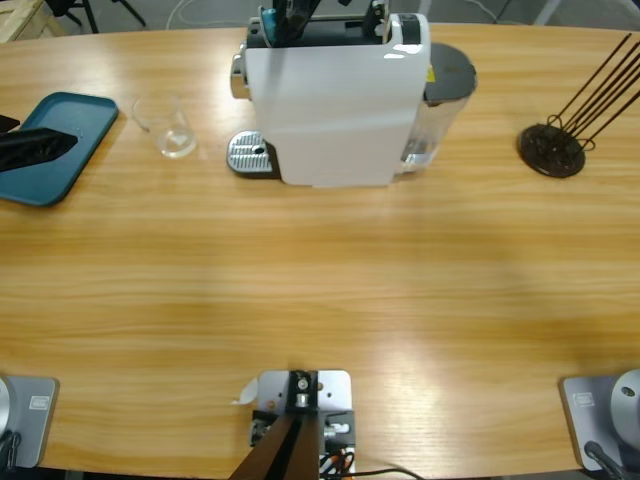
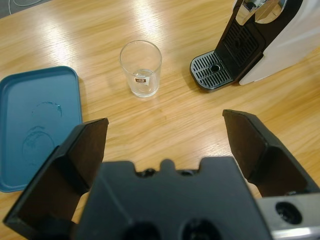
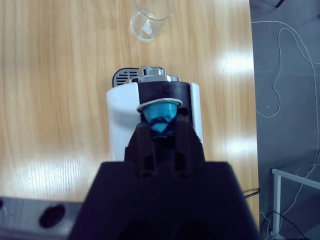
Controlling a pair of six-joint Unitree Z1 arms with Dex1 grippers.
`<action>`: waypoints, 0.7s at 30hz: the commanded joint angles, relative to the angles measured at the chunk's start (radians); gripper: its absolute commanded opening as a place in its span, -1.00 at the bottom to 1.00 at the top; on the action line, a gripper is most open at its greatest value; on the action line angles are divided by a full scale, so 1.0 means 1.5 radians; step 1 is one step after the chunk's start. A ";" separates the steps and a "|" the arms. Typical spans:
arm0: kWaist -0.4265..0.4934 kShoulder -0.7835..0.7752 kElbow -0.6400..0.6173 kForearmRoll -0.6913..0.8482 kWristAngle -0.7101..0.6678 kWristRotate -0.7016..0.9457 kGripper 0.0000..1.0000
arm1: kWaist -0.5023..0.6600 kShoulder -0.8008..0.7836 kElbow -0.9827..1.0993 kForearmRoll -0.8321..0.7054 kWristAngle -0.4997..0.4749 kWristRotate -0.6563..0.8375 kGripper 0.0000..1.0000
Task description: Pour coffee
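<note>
Right gripper [image 3: 162,131] jaws clamped on blue capsule [image 3: 161,116] over coffee machine [image 1: 335,100] – left gripper [image 2: 165,145] jaws apart, seemingly near glass [image 2: 141,67]

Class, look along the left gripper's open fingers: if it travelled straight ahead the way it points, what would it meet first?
Most likely the empty glass, standing on the table ahead of the left gripper. The teal tray lies off to one side; depth is uncertain.

Long wooden table [image 1: 320,300], light glare patches on surface. Grey floor [image 3: 285,75] beyond table edge, white cable [image 3: 280,65] looping across it.
</note>
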 commanded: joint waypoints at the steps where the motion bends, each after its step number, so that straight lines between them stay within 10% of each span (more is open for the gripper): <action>1: -0.005 0.014 0.003 0.005 -0.013 0.005 1.00 | -0.008 0.039 0.010 0.012 -0.004 0.001 -1.00; 21: -0.005 0.015 0.004 0.005 -0.025 0.005 1.00 | -0.009 0.065 -0.036 0.056 -0.005 0.015 -0.52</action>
